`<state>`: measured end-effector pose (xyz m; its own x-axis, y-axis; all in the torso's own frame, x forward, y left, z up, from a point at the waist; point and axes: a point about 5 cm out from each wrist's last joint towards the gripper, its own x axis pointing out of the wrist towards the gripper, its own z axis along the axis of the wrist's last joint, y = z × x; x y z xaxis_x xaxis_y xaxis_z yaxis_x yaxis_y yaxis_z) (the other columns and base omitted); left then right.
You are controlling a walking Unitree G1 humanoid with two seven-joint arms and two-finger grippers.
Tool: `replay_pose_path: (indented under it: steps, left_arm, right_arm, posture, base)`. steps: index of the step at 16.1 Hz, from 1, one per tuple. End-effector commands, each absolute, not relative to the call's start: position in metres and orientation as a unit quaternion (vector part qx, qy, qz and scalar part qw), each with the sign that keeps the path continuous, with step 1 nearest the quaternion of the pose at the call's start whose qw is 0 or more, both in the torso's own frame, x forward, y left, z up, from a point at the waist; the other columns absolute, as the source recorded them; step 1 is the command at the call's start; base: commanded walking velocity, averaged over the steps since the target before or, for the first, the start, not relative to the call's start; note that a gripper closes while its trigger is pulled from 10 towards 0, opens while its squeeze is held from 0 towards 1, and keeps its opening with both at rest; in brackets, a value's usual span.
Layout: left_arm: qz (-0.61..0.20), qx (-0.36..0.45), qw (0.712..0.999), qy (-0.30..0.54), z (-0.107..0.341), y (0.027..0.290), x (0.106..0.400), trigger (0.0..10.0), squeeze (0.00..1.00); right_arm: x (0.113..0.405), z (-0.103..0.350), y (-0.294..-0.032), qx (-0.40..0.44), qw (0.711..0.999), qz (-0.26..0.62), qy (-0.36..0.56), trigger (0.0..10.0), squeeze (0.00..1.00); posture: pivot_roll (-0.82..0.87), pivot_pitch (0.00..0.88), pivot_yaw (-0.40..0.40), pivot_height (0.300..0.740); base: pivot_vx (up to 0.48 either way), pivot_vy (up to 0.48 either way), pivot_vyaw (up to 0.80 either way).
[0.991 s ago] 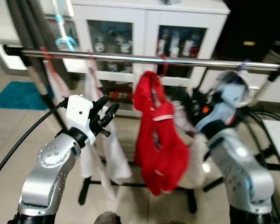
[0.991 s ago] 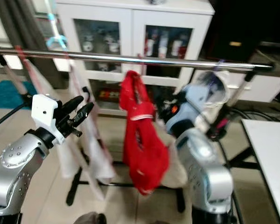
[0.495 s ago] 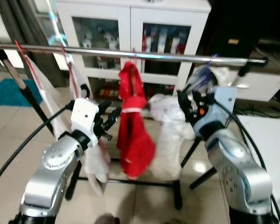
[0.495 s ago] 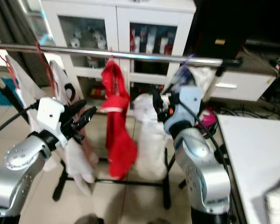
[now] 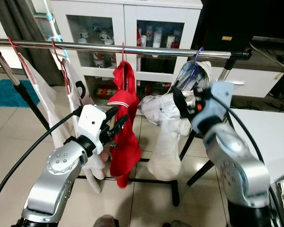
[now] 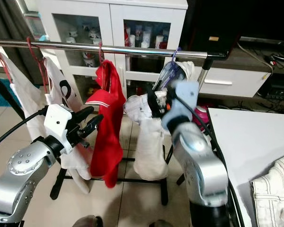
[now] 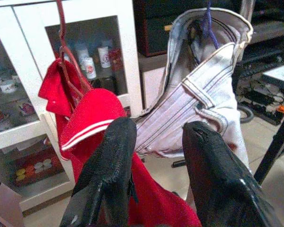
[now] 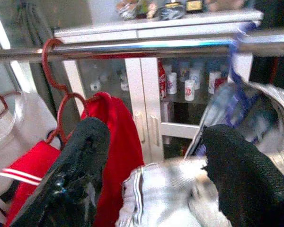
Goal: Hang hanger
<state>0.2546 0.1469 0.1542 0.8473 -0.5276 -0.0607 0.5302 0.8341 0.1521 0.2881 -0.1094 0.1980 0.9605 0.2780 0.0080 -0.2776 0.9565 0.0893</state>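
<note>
Right now I am seeing the purple hanger [image 5: 197, 60] hooking over the chrome rail [image 5: 132, 48], carrying a pale garment [image 5: 166, 127] beside the red top [image 5: 124, 118]. My right gripper [image 5: 188, 101] is hovering against that garment, fingers spread wide, empty. My left gripper [image 5: 117, 120] is gaping, holding nothing. No writing is reading clearly.

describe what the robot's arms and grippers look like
Both arms are rounded silver metal shells dotted with small screws. The left gripper has two long black fingers on a boxy white wrist block, with a black cable looping back from it. The right gripper has the same black fingers on a pale blue-white wrist block, also trailing a black cable.
</note>
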Motion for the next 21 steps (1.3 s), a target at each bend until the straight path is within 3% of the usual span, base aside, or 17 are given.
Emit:
replay_pose_path:
  steps: [1, 2, 3, 4, 8, 9, 10, 14, 15, 16, 21]
  left_arm:
    - [-0.286, 0.089, 0.954, 0.009, 0.154, 0.147, 0.254, 10.0, 0.00]
    - [-0.288, 0.089, 0.953, 0.008, 0.155, 0.147, 0.254, 10.0, 0.00]
    - [-0.293, 0.085, 0.952, 0.007, 0.156, 0.147, 0.253, 10.0, 0.00]
    - [-0.295, 0.084, 0.952, 0.007, 0.156, 0.147, 0.253, 10.0, 0.00]
    - [-0.325, 0.084, 0.942, 0.009, 0.157, 0.143, 0.246, 10.0, 0.00]
    - [-0.328, 0.084, 0.941, 0.009, 0.157, 0.143, 0.246, 10.0, 0.00]
    - [-0.334, 0.083, 0.939, 0.009, 0.158, 0.142, 0.244, 10.0, 0.00]
    - [-0.366, 0.076, 0.927, 0.007, 0.161, 0.138, 0.240, 10.0, 0.00]
    - [-0.370, 0.074, 0.926, 0.007, 0.161, 0.138, 0.240, 10.0, 0.00]
    - [-0.375, 0.073, 0.924, 0.007, 0.162, 0.137, 0.239, 10.0, 0.00]
    - [-0.392, 0.071, 0.917, 0.013, 0.164, 0.138, 0.235, 10.0, 0.00]
  right_arm:
    - [0.297, 0.195, -0.101, 0.014, 0.988, 0.153, 0.025, 10.0, 1.00]
    - [0.300, 0.195, -0.098, 0.007, 0.988, 0.155, 0.026, 10.0, 1.00]
    - [0.308, 0.196, -0.094, -0.004, 0.987, 0.155, 0.033, 10.0, 0.04]
    - [0.311, 0.195, -0.092, -0.013, 0.987, 0.156, 0.040, 10.0, 0.00]
    - [0.349, 0.208, -0.115, -0.049, 0.996, 0.062, 0.046, 10.0, 0.00]
    - [0.353, 0.212, -0.121, -0.049, 0.997, 0.046, 0.045, 10.0, 0.80]
    - [0.358, 0.215, -0.132, -0.048, 0.997, 0.021, 0.050, 10.0, 1.00]
    - [0.369, 0.209, -0.154, -0.057, 0.995, -0.006, 0.087, 10.0, 1.00]
    - [0.370, 0.207, -0.154, -0.055, 0.994, 0.000, 0.096, 10.0, 0.59]
    - [0.371, 0.203, -0.155, -0.052, 0.993, 0.008, 0.108, 10.0, 0.00]
    - [0.388, 0.196, -0.165, -0.047, 0.990, 0.005, 0.134, 10.0, 0.00]
  posture:
    - [0.08, 0.059, 0.005, 0.740]
    - [0.08, 0.059, 0.005, 0.740]
    - [0.09, 0.058, 0.003, 0.740]
    - [0.09, 0.058, 0.001, 0.740]
    - [0.09, 0.061, -0.006, 0.740]
    - [0.09, 0.063, -0.010, 0.740]
    - [0.09, 0.068, -0.015, 0.740]
    - [0.09, 0.075, -0.015, 0.740]
    - [0.09, 0.075, -0.015, 0.740]
    - [0.09, 0.077, -0.013, 0.740]
    - [0.10, 0.086, -0.016, 0.740]
  base:
    - [0.000, 0.000, 0.00]
    - [0.000, 0.000, 0.00]
    - [0.000, 0.000, 0.00]
    - [0.000, 0.000, 0.00]
    - [0.000, 0.000, 0.00]
    - [0.000, 0.000, 0.00]
    - [0.000, 0.000, 0.00]
    - [0.000, 0.000, 0.00]
    - [0.000, 0.000, 0.00]
    - [0.000, 0.000, 0.00]
    - [0.000, 0.000, 0.00]
